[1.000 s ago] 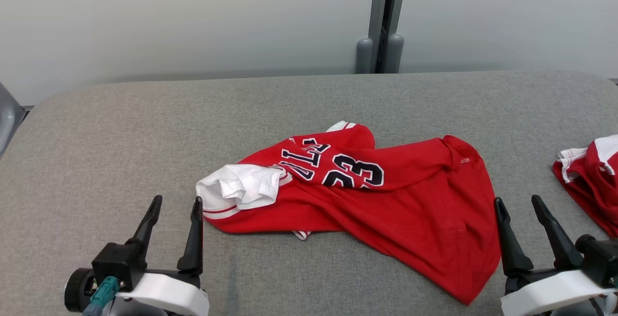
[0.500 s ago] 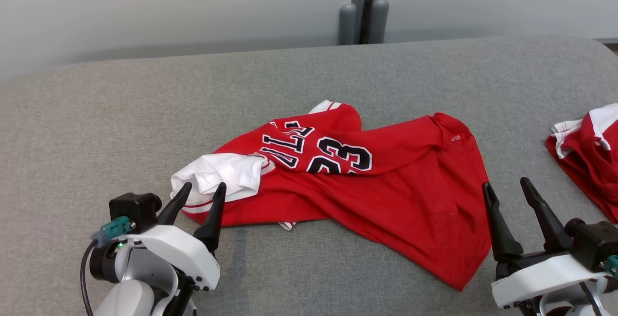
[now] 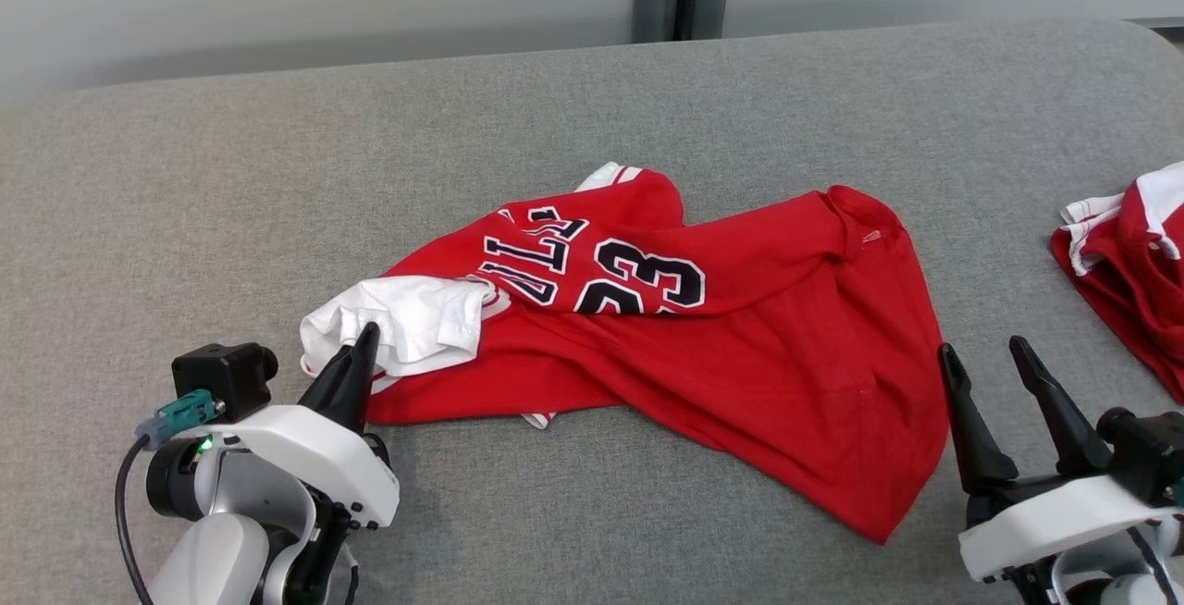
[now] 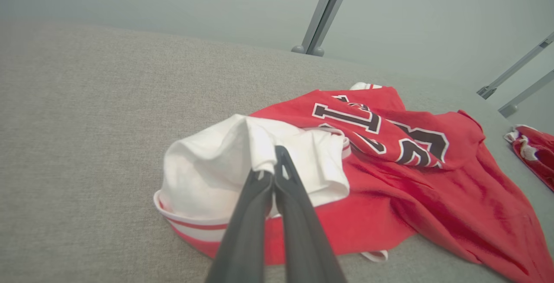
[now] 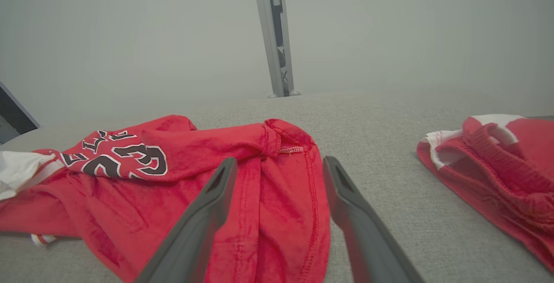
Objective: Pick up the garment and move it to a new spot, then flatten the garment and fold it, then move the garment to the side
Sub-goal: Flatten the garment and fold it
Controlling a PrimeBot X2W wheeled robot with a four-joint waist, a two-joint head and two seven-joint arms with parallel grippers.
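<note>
Left gripper (image 3: 363, 342) is down at the near-left edge of the red jersey (image 3: 740, 374), its 2 fingers pinched together on a fold of the white sleeve (image 4: 207, 166). The jersey lies crumpled in the middle of the grey table (image 3: 231, 198), number 23 facing up. Right gripper (image 3: 980, 348) hovers just beside the jersey's right hem, fingers (image 5: 203, 213) spread apart and holding nothing. A second red-and-white garment (image 3: 1133, 253) sits bunched at the table's far right, well apart from the jersey.
</note>
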